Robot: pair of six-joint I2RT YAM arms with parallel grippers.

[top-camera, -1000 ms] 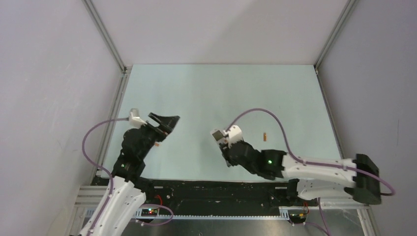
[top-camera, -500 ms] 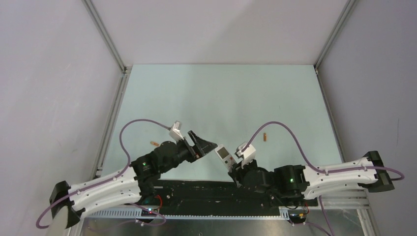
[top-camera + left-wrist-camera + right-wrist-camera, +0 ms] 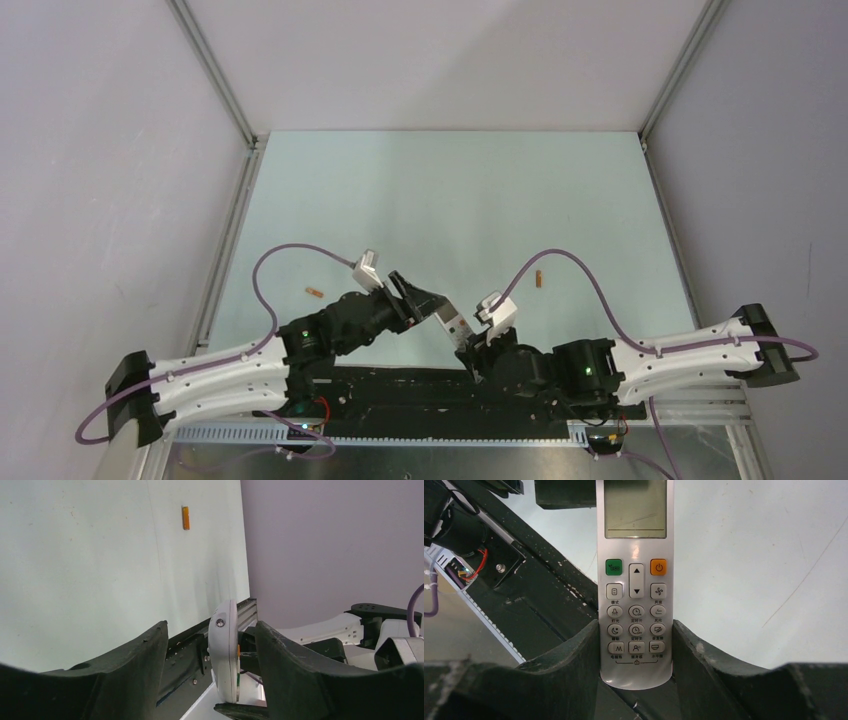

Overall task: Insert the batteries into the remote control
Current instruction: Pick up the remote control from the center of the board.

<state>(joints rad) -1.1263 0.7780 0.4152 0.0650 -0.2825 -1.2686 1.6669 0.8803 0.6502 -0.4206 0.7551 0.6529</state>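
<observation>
The white remote control (image 3: 636, 580) is gripped at its button end by my right gripper (image 3: 636, 650), buttons facing the wrist camera. It hangs over the table's near edge (image 3: 455, 322), with my right gripper (image 3: 467, 346) just below it. My left gripper (image 3: 428, 300) is open, and its jaws straddle the remote's display end with gaps on both sides. In the left wrist view the remote (image 3: 223, 655) shows edge-on between the fingers of my left gripper (image 3: 211, 626). One orange battery (image 3: 314, 293) lies at the left. The other (image 3: 541, 279) lies at the right and also shows in the left wrist view (image 3: 185, 517).
The black rail with wiring (image 3: 400, 385) runs along the near edge under both grippers. Metal frame posts (image 3: 225, 260) border the pale green table (image 3: 440, 190) on both sides. Purple cables (image 3: 560, 260) arc above the wrists.
The right gripper carried the remote down toward the near edge. The left arm swung in from the left, and its open jaws now stand around the remote's display end.
</observation>
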